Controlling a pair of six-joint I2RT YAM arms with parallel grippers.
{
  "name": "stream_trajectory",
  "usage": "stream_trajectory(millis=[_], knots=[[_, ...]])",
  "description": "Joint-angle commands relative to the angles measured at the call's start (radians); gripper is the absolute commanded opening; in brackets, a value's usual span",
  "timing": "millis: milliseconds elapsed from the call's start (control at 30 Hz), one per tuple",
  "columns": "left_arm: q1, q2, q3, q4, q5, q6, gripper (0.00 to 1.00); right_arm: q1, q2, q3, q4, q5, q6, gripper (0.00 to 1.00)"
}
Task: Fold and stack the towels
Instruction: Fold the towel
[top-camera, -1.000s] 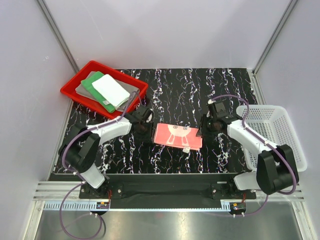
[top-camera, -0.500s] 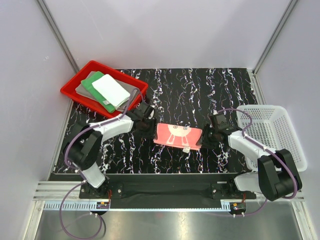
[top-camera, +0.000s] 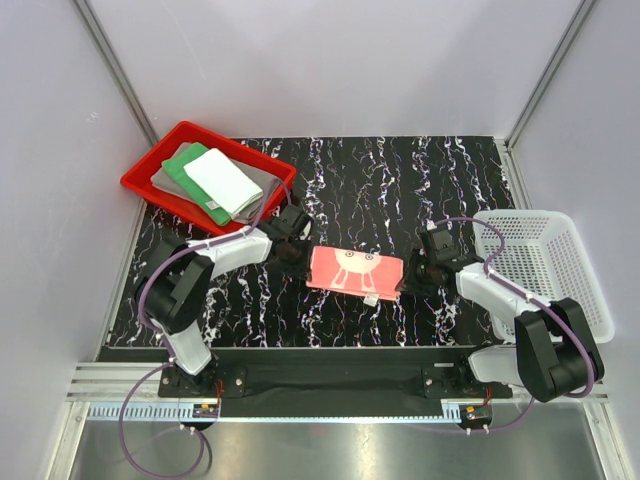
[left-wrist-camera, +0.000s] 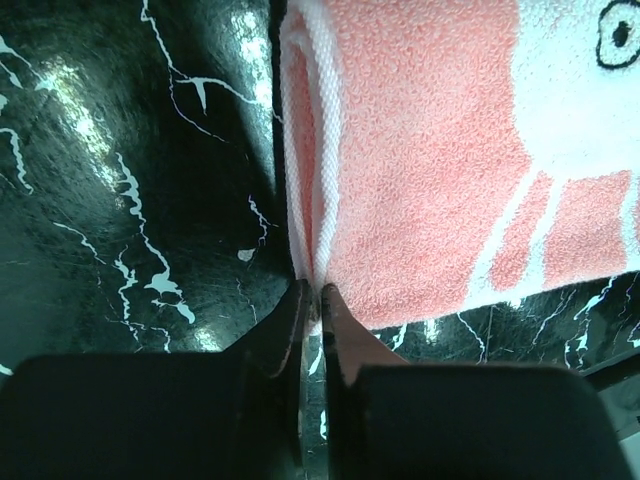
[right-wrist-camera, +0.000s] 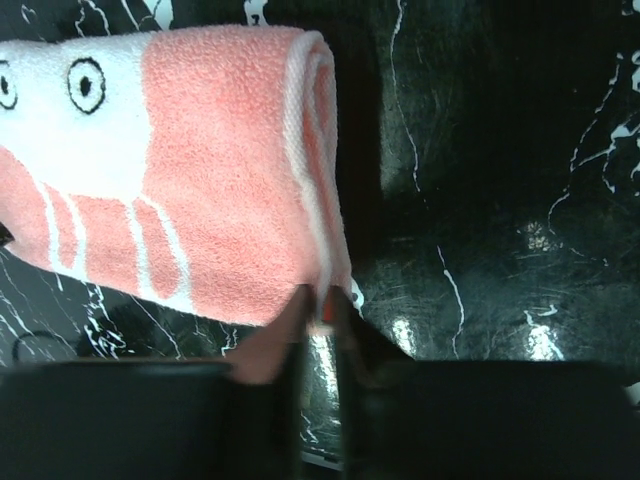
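Three folded towels are lying stacked in the red tray (top-camera: 136, 187) at the far left: the grey towel (top-camera: 264, 180) underneath, the bright green towel (top-camera: 184, 165) on it, and the white towel (top-camera: 222, 182) on top. The salmon-pink towel (top-camera: 355, 272) is lying folded on the dark marbled table (top-camera: 400, 190) between the arms. The left gripper (left-wrist-camera: 317, 300) is pinching its left edge, jaws almost closed on the cloth. The right gripper (right-wrist-camera: 320, 305) is gripping its right edge likewise. Probably only moving this last towel onto the stack is remaining.
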Motion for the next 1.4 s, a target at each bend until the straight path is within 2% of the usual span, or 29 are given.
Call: stream_trajectory(millis=[0, 33, 67, 133, 333, 533, 600, 633, 767, 933, 1033, 1367], knots=[[0.005, 0.008, 0.057, -0.044, -0.005, 0.015, 0.15, 0.006, -0.035, 0.006, 0.037, 0.016, -0.001, 0.1], [0.003, 0.006, 0.066, -0.054, -0.018, 0.018, 0.23, 0.006, -0.039, 0.023, 0.026, 0.013, -0.007, 0.06], [0.005, -0.006, 0.069, -0.069, -0.028, 0.018, 0.36, 0.004, -0.049, 0.029, 0.011, 0.008, -0.009, 0.03], [0.003, -0.026, 0.069, -0.072, -0.041, 0.022, 0.4, 0.004, -0.06, 0.04, 0.003, -0.005, -0.009, 0.0], [0.003, -0.031, 0.063, -0.055, -0.008, 0.018, 0.4, 0.006, -0.052, -0.004, 0.04, -0.042, 0.014, 0.0], [0.005, -0.003, 0.043, -0.029, 0.026, 0.012, 0.25, 0.006, -0.057, -0.026, 0.058, -0.045, 0.016, 0.0], [0.005, -0.011, 0.052, -0.045, 0.026, 0.009, 0.29, 0.006, -0.06, -0.021, 0.052, -0.047, 0.016, 0.0], [0.003, -0.012, 0.052, -0.051, 0.026, 0.009, 0.37, 0.006, -0.062, -0.018, 0.05, -0.049, 0.014, 0.0], [0.003, -0.044, 0.035, -0.071, 0.014, -0.007, 0.41, 0.006, -0.063, -0.02, 0.049, -0.041, 0.013, 0.0], [0.002, -0.044, 0.003, -0.062, 0.021, -0.024, 0.41, 0.006, -0.069, -0.029, 0.053, -0.042, 0.013, 0.0], [0.003, -0.053, -0.022, -0.026, 0.053, -0.048, 0.36, 0.006, -0.071, -0.029, 0.05, -0.041, 0.01, 0.0], [0.003, -0.069, -0.049, 0.033, 0.077, -0.083, 0.35, 0.006, -0.088, -0.038, 0.05, -0.042, 0.007, 0.0]])
